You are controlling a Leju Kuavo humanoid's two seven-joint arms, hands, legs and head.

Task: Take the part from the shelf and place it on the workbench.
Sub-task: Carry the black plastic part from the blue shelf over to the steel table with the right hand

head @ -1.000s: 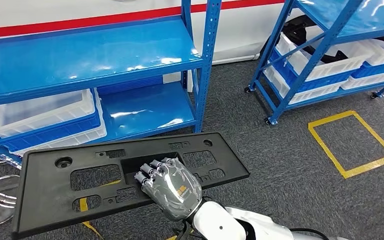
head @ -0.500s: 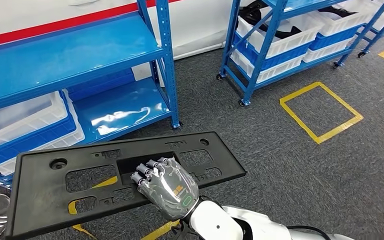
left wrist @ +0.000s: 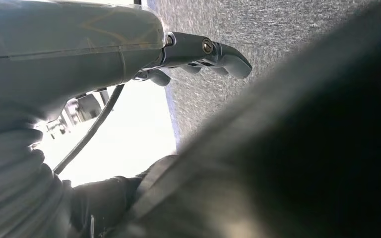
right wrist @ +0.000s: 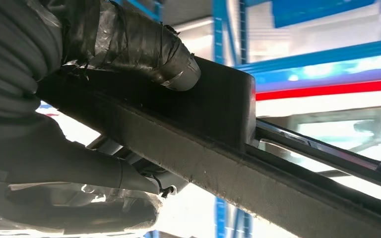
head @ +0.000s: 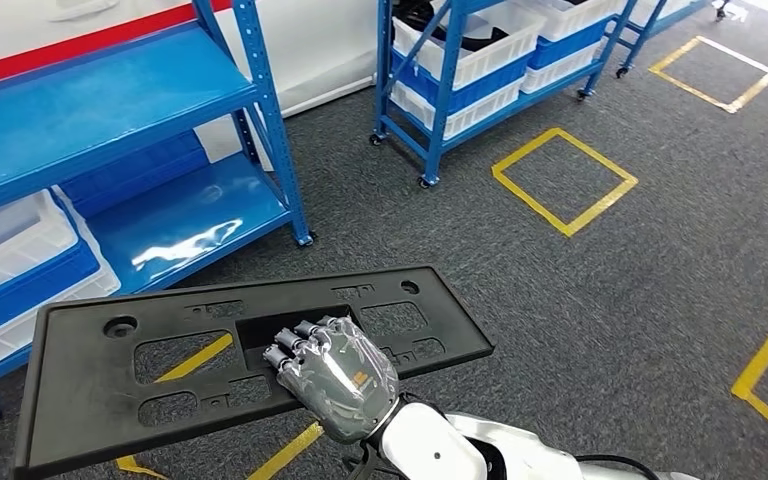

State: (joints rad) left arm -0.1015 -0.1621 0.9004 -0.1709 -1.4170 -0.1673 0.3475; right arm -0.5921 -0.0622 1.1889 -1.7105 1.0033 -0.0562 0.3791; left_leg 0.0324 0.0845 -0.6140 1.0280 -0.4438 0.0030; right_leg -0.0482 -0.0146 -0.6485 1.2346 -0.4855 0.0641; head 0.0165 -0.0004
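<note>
**Right hand carries the black part above the floor, beside the shelves**

The right hand (head: 335, 375) grips the part (head: 110, 395), a long, flat black plastic panel with cut-out windows. In the head view its fingers (head: 295, 345) hook over the edge of the central rectangular opening, the back of the hand facing up. The right wrist view shows the taped thumb (right wrist: 171, 62) pressing one face of the panel (right wrist: 218, 106) and the fingers on its other side, so the hand is clamped closed on the part.

The left hand (left wrist: 129, 59) lies next to a dark, blurred surface; its fingertips (left wrist: 230, 59) reach out over grey carpet. It is open and holds nothing.

The part is held roughly level in front of the robot, stretching from the hand toward 9 o'clock, above the grey carpet (head: 580, 320) with its yellow tape marks (head: 565, 180).

At 11 o'clock stands a blue shelf (head: 90, 115) with white and blue bins (head: 10, 255) on its lower level. At 1 o'clock, a wheeled blue rack (head: 460, 75) holds white bins.
</note>
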